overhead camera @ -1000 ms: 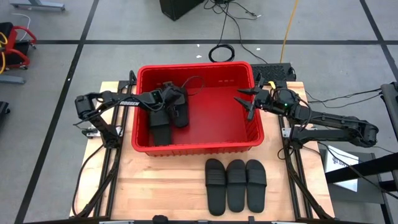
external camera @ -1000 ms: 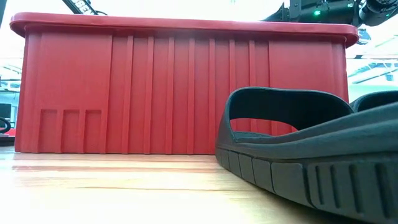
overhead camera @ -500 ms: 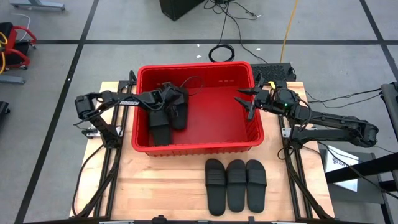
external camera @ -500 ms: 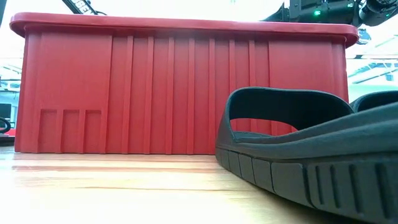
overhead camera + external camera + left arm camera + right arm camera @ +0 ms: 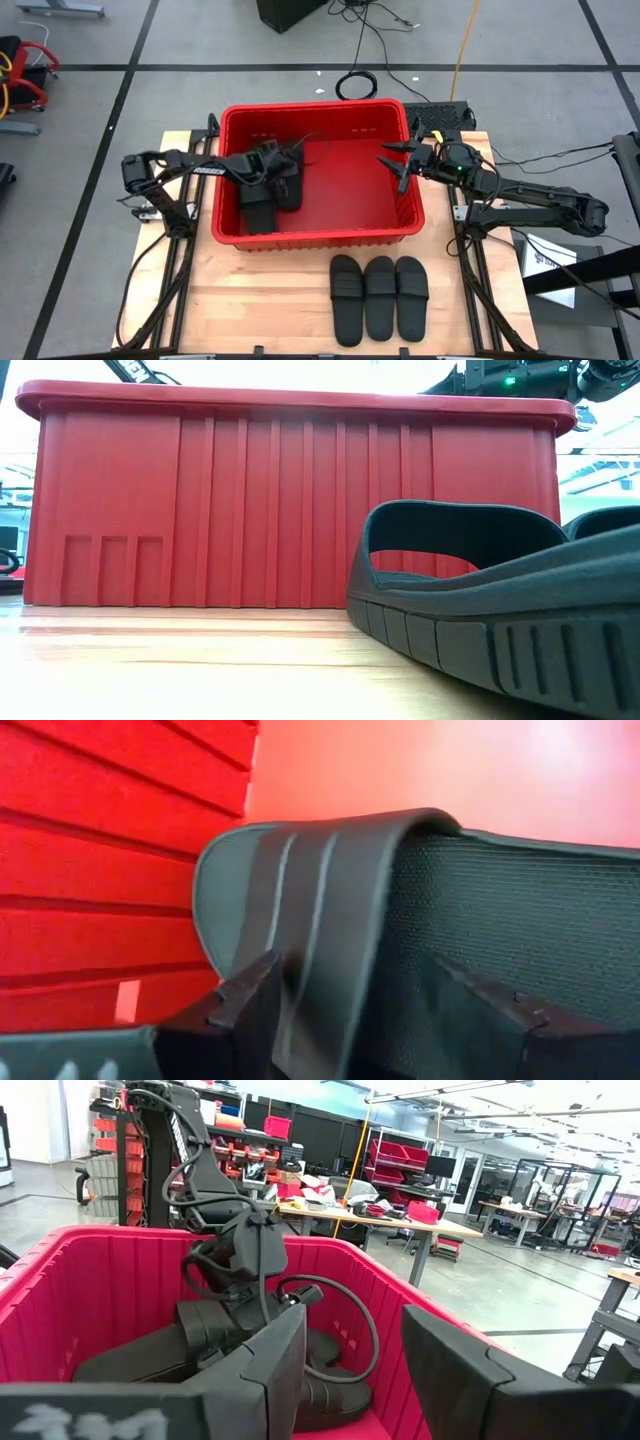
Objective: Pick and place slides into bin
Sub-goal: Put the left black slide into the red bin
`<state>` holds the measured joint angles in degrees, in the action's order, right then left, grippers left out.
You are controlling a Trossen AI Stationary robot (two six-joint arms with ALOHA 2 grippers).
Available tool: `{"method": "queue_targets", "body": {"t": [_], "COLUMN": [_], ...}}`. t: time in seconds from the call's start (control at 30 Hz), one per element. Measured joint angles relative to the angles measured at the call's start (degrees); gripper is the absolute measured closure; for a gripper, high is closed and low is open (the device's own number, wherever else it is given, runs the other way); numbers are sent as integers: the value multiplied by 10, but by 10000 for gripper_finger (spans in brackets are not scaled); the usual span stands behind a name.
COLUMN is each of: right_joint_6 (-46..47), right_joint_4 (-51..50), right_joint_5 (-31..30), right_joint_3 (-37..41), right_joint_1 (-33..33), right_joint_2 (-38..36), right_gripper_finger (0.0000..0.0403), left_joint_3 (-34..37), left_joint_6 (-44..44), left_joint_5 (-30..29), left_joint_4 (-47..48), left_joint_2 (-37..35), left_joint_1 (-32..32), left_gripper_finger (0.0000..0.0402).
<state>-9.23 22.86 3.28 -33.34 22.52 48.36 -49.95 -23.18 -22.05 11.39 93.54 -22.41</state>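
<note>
The red bin [image 5: 312,107] stands at the middle of the table's far half. Inside it, against its left wall, lie black slides [image 5: 258,212] [image 5: 289,190]. My left gripper [image 5: 270,172] reaches down into the bin over them. In the left wrist view it is open [image 5: 370,1010], with one slide's ribbed strap [image 5: 320,910] between its fingers. Three more slides [image 5: 380,296] lie side by side, soles down, on the table in front of the bin. My right gripper [image 5: 393,165] hangs open and empty over the bin's right rim. My left gripper stands open around the slide's strap [image 5: 300,970], coming from above. The left finger [image 5: 245,1010] is right beside the strap's edge; I cannot tell whether it touches. The slide lies on the bin's floor near the far wall.
The bin's right half [image 5: 360,190] holds nothing. Bare wood [image 5: 250,300] lies left of the three slides. In the low view the bin's near wall [image 5: 290,510] fills the scene, with a slide [image 5: 470,590] close in front. Cables and a dark box lie on the floor beyond the table.
My left gripper has drawn back a little toward the table's near edge inside the bin. The slide under it stays on the bin's floor.
</note>
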Motion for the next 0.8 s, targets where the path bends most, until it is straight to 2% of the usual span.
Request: {"method": "queue_targets", "body": {"t": [0.23, 0.57, 0.8], "right_joint_6": [0, 2, 4], "right_joint_4": [0, 0, 6], "right_joint_5": [0, 0, 1], "right_joint_3": [0, 0, 0], "right_joint_1": [0, 0, -2], "right_joint_2": [0, 0, 0], "right_gripper_finger": [248, 248, 248], "left_joint_3": [0, 0, -1], "left_joint_6": [16, 30, 37], "left_joint_5": [-9, -11, -21], "left_joint_4": [17, 44, 33], "left_joint_2": [-26, -125, -169], "left_joint_1": [26, 63, 99], "left_gripper_finger": [172, 172, 172]}}
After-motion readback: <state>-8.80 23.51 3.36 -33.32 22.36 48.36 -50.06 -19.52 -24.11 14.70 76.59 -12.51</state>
